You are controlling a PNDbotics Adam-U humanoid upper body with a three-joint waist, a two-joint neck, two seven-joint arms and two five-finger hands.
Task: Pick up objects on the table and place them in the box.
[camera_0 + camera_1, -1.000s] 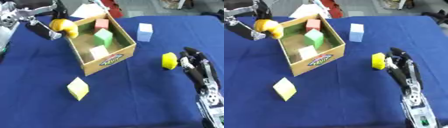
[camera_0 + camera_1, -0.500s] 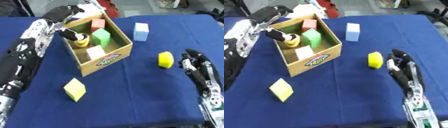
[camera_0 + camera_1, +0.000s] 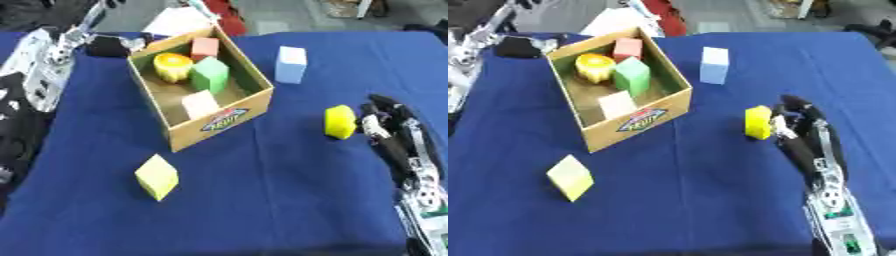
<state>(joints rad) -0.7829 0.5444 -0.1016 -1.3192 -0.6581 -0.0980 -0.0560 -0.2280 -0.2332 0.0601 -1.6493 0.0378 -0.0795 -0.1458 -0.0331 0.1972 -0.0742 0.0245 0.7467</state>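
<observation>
1. The blue tablecloth (image 3: 262, 200) covers the whole work surface.
2. The cardboard box (image 3: 229, 118) sits open at the upper left of the cloth, turned at an angle, with a printed label on its near wall.
3. The left arm (image 3: 39, 75) comes in along the left edge; the left hand (image 3: 109, 46) shows as a dark shape just outside the box's far left corner, and whether its fingers are curled or straight I cannot tell.
4. The right hand (image 3: 802, 132) lies at the right side of the cloth, fingers relaxed and stretched toward the far edge, holding nothing.
5. A yellow cube (image 3: 157, 176) stands tilted on the cloth in front of the box, well apart from both hands.
6. A pale blue block (image 3: 290, 64) stands upright to the right of the box, near its right-hand corner.
7. A yellow block (image 3: 757, 121) stands just beside the right hand's fingertips; it may be touching them.
8. Inside the box: a green block (image 3: 209, 74) in the middle, a yellow-orange round piece (image 3: 172, 66) left of it, a pink block (image 3: 205, 47) at the far corner, and a cream block (image 3: 200, 104) nearest the front wall.
</observation>
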